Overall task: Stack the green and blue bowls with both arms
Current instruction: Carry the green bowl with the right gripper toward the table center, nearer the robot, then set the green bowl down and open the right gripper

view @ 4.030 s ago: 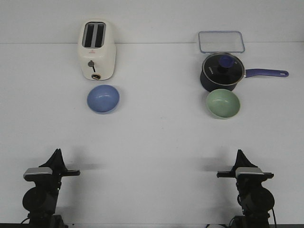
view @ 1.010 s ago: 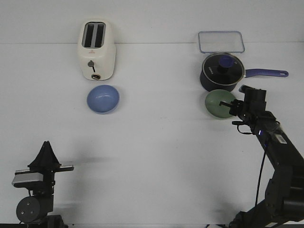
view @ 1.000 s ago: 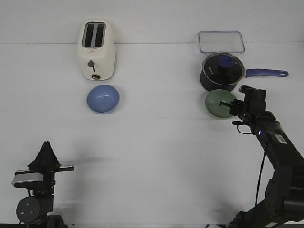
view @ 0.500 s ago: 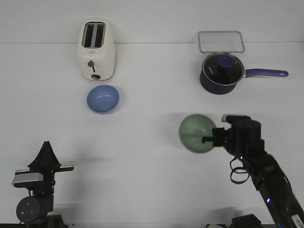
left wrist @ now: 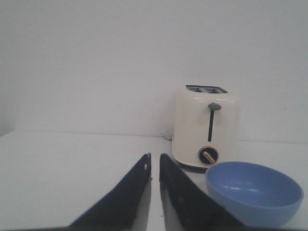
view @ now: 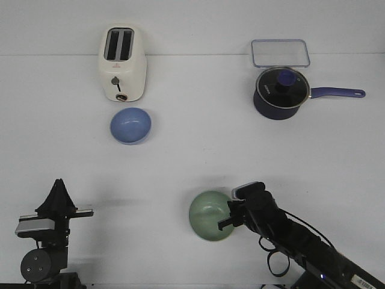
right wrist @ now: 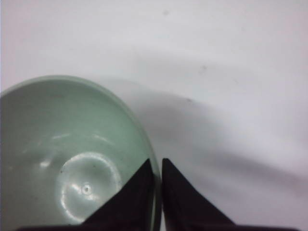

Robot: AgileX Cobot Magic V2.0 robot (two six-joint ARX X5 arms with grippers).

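The pale green bowl (view: 209, 215) is near the table's front centre, held by its right rim in my right gripper (view: 227, 220), which is shut on it. In the right wrist view the bowl (right wrist: 67, 159) fills one side and its rim sits between the two fingers of the gripper (right wrist: 158, 166). The light blue bowl (view: 130, 125) sits on the table in front of the toaster. It also shows in the left wrist view (left wrist: 254, 191), ahead of my left gripper (left wrist: 155, 159). My left gripper (view: 58, 183) is shut and empty at the front left, well short of the blue bowl.
A cream toaster (view: 123, 63) stands at the back left, just behind the blue bowl. A dark-blue lidded saucepan (view: 281, 91) with its long handle pointing right stands at the back right. A clear lidded container (view: 280, 53) lies behind it.
My right gripper has carried the green bowl from beside the saucepan towards the front and left, down to the table's front centre. The left arm has not moved in the last second.
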